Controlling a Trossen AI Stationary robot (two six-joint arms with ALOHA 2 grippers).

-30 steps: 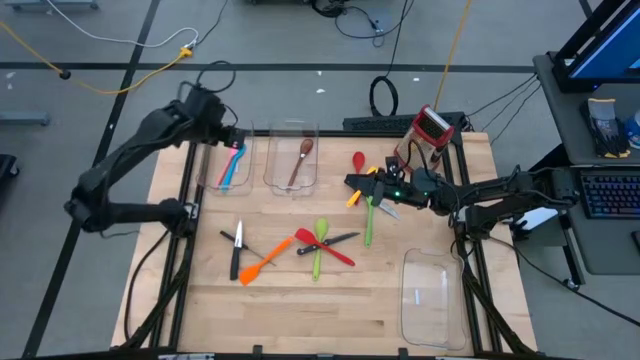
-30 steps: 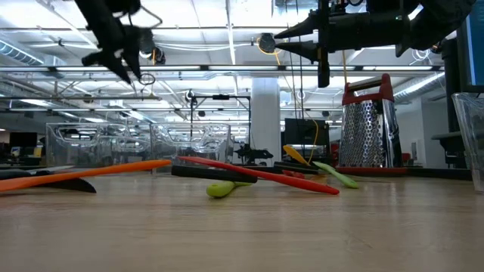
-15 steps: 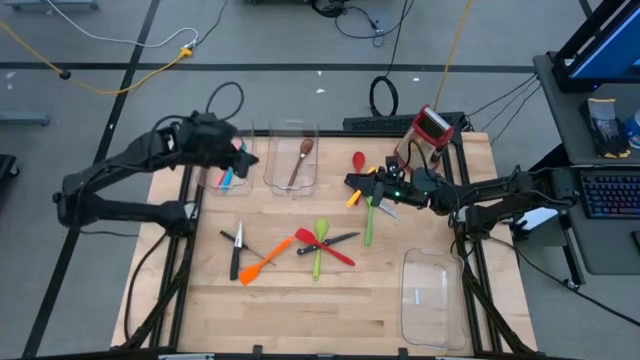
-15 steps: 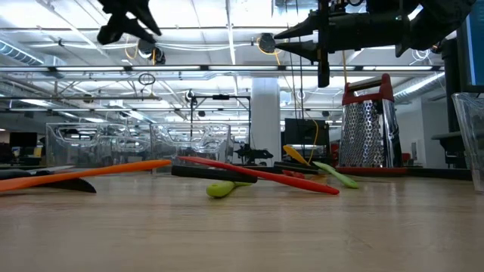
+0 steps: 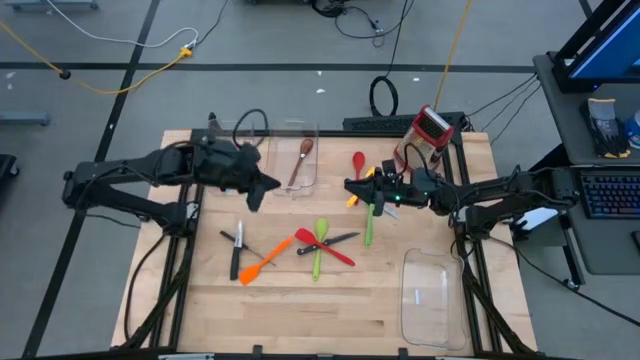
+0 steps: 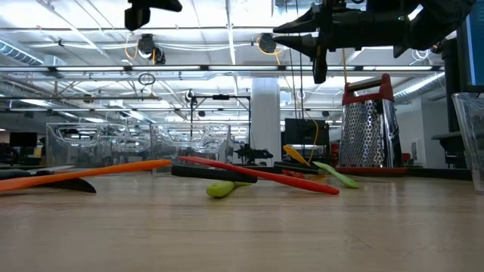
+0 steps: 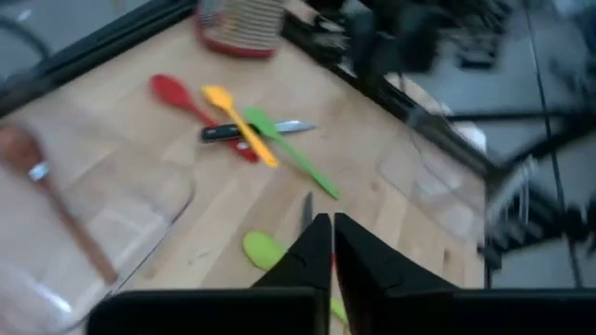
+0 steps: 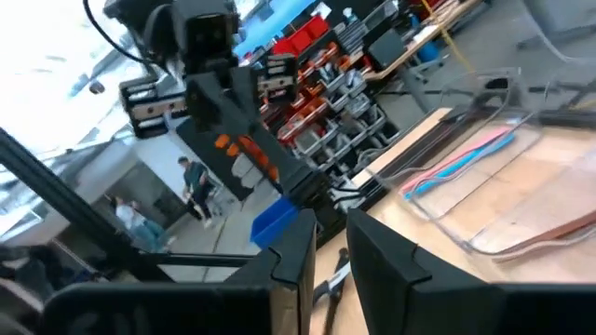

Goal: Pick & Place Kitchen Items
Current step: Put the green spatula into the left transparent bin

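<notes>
Mid-table, the left claw (image 5: 262,190), shut and empty, hangs beside the black knife (image 5: 237,250), whose length runs toward the near edge.

In the high view, two bins (image 5: 292,160) sit at the upper left of the tabletop (image 5: 330,305), one holding a spoon (image 5: 300,160), and a third bin (image 5: 428,295) lies at the lower right. A grater (image 5: 431,126) stands at the upper right. Loose utensils (image 5: 320,243) lie scattered across the middle, with a knife (image 5: 237,250) to their left.
</notes>
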